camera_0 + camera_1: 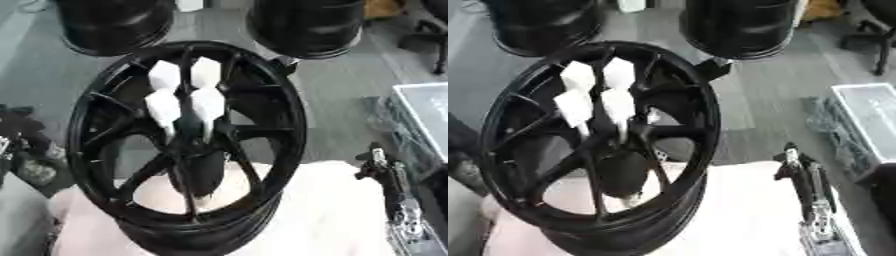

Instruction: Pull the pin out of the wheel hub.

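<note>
A black spoked wheel hub (293, 117) stands tilted on a pale pink surface (332, 210), filling the middle of both views. Several white pins (208, 102) with blocky heads stick up in a cluster from its centre, thin shafts running down into the hub. My right hand (381, 167) shows at the lower right, black, fingers pointing forward, open and empty, well apart from the hub. A dark shape at the left edge (16, 135) looks like my left hand, too unclear to read. Neither hand touches the pins.
Two more black wheels (114, 25) (306, 25) stand on the grey floor behind the hub. A grey metal box (429, 115) sits at the right edge, close behind my right arm. Cluttered dark items lie at the left edge.
</note>
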`<move>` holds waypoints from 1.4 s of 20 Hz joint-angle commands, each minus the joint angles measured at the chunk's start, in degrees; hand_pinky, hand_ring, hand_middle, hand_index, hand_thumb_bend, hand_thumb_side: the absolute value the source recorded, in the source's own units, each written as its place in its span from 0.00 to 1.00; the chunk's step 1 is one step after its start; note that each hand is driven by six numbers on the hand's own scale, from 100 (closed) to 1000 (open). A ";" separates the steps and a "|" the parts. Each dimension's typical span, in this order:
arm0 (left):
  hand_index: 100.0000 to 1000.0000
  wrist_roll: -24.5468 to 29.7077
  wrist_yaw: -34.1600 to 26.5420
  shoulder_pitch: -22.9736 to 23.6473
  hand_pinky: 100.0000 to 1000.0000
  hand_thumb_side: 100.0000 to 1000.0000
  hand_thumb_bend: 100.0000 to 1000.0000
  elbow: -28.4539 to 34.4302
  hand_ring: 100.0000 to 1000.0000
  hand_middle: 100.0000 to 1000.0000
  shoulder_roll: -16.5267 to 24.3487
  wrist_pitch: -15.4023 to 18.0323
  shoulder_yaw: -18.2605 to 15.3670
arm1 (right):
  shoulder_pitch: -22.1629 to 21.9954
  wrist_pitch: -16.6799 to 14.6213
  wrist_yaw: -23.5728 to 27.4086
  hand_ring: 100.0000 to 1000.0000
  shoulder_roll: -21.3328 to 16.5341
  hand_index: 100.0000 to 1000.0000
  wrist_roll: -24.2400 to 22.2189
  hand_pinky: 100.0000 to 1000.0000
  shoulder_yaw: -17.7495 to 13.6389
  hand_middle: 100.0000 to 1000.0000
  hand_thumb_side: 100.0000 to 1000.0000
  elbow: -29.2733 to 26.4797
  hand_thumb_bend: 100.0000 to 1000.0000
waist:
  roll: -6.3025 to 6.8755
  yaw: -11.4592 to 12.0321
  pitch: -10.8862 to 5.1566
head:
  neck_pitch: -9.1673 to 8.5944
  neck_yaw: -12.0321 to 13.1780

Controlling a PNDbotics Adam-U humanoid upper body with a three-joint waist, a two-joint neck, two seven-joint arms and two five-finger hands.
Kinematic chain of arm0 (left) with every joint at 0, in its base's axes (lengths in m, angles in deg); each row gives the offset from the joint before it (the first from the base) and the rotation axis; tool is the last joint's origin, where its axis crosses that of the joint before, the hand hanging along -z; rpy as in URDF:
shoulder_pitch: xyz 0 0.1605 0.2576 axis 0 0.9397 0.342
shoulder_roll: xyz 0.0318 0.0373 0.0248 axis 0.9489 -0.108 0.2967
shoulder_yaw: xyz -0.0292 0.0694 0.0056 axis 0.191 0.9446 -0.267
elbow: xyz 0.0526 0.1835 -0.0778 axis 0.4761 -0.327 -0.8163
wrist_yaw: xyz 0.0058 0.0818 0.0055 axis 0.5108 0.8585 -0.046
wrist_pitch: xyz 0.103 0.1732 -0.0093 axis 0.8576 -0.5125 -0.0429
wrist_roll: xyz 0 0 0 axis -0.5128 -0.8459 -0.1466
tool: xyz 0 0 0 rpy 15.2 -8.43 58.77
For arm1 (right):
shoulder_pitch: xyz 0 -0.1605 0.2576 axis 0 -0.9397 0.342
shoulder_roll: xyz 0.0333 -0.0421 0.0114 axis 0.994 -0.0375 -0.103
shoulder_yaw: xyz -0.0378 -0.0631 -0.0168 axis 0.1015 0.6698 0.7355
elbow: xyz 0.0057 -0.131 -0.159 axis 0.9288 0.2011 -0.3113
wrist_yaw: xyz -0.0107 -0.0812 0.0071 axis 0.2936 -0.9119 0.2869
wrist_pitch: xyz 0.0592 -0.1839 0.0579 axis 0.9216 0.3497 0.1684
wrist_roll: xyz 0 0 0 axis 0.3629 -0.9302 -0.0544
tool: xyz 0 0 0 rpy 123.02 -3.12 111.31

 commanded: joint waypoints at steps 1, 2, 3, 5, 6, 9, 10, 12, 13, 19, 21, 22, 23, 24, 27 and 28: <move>0.75 0.00 -0.44 -0.28 0.64 0.55 0.33 1.68 0.50 0.53 3.09 1.19 -0.13 | 0.53 0.12 0.28 0.30 -0.69 0.46 -0.07 0.45 -0.04 0.25 0.88 -0.43 0.00 | -0.04 -0.17 -1.03 | -0.07 0.09; 0.75 -0.16 -0.88 -0.25 0.64 0.55 0.33 2.05 0.50 0.53 4.52 1.96 -0.05 | 0.55 0.15 0.30 0.30 -0.70 0.46 -0.07 0.45 -0.02 0.25 0.88 -0.41 0.00 | -0.01 -0.27 -1.01 | -0.07 0.16; 0.75 -0.37 -1.41 -0.26 0.64 0.53 0.32 2.53 0.50 0.54 6.33 2.98 0.03 | 0.57 0.16 0.33 0.30 -0.73 0.46 -0.09 0.45 0.00 0.25 0.88 -0.41 0.00 | 0.05 -0.38 -1.01 | -0.07 0.22; 0.76 -1.32 -2.85 -0.44 0.64 0.50 0.32 3.51 0.51 0.54 10.90 5.77 -0.07 | 0.59 0.20 0.36 0.30 -0.84 0.46 -0.14 0.45 0.06 0.25 0.88 -0.38 0.00 | 0.20 -0.59 -1.03 | -0.07 0.29; 0.76 -2.10 -3.66 -0.52 0.64 0.49 0.32 3.88 0.51 0.55 13.77 7.56 -0.22 | 0.62 0.21 0.36 0.30 -0.90 0.46 -0.19 0.45 0.11 0.25 0.88 -0.35 0.00 | 0.30 -0.77 -1.08 | -0.07 0.27; 0.78 -4.21 -5.50 -1.05 0.65 0.42 0.32 3.62 0.53 0.56 23.41 13.81 -0.49 | 0.60 0.25 0.37 0.30 -1.15 0.46 -0.27 0.45 0.21 0.25 0.89 -0.25 0.00 | 0.67 -1.26 -1.20 | -0.07 0.03; 0.78 -4.68 -5.91 -1.70 0.66 0.40 0.34 2.90 0.53 0.57 27.12 16.21 -0.41 | 0.60 0.27 0.36 0.30 -1.25 0.46 -0.30 0.45 0.25 0.25 0.90 -0.22 0.00 | 0.82 -1.43 -1.25 | -0.07 -0.03; 0.79 -4.39 -5.42 -3.78 0.68 0.32 0.38 0.46 0.57 0.60 35.78 21.70 0.59 | 0.57 0.27 0.29 0.30 -1.50 0.46 -0.45 0.45 0.43 0.25 0.89 -0.19 0.00 | 1.14 -1.86 -1.36 | -0.07 -0.16; 0.79 -3.73 -4.63 -5.01 0.69 0.27 0.36 -1.37 0.58 0.61 39.60 24.67 1.54 | 0.56 0.27 0.24 0.30 -1.59 0.46 -0.55 0.45 0.51 0.25 0.90 -0.19 0.00 | 1.26 -2.07 -1.39 | -0.07 -0.23; 0.80 9.87 6.55 -19.76 0.75 0.14 0.45 -14.19 0.70 0.67 52.68 42.93 12.97 | 0.74 0.46 -0.12 0.30 -2.20 0.46 -1.51 0.45 1.55 0.25 0.92 -0.03 0.00 | 2.37 -4.20 -1.55 | -0.07 0.08; 0.81 15.28 9.91 -24.81 0.76 0.14 0.48 -17.32 0.71 0.69 51.93 46.29 15.87 | 0.88 0.48 -0.15 0.30 -2.32 0.46 -1.76 0.45 1.76 0.25 0.93 0.01 0.00 | 2.60 -4.68 -1.57 | -0.07 -0.06; 0.81 17.87 12.09 -27.76 0.76 0.12 0.50 -18.43 0.72 0.70 51.03 47.61 17.43 | 0.93 0.49 -0.14 0.30 -2.37 0.46 -1.85 0.45 1.85 0.25 0.93 0.05 0.00 | 2.71 -4.85 -1.58 | -0.07 -0.22; 0.81 20.15 14.33 -30.55 0.76 0.09 0.50 -19.42 0.72 0.70 49.77 48.77 18.90 | 0.93 0.52 -0.15 0.30 -2.41 0.46 -1.91 0.45 1.90 0.25 0.94 0.09 0.00 | 2.81 -4.94 -1.59 | -0.07 -0.35; 0.80 21.92 16.15 -32.95 0.76 0.08 0.49 -20.43 0.72 0.70 48.29 49.72 20.16 | 0.93 0.55 -0.15 0.30 -2.42 0.46 -1.94 0.45 1.93 0.25 0.95 0.14 0.00 | 2.89 -4.98 -1.60 | -0.07 -0.45; 0.79 25.92 19.31 -38.96 0.76 0.07 0.47 -24.06 0.71 0.68 42.77 51.80 23.43 | 0.92 0.61 -0.18 0.30 -2.36 0.46 -2.11 0.45 2.13 0.25 0.96 0.24 0.00 | 2.95 -5.10 -1.65 | -0.18 -0.74; 0.79 27.36 19.84 -40.76 0.76 0.08 0.46 -25.40 0.71 0.68 40.71 52.41 24.55 | 0.95 0.61 -0.19 0.30 -2.33 0.46 -2.18 0.45 2.20 0.25 0.96 0.26 0.00 | 2.95 -5.19 -1.66 | -0.23 -0.69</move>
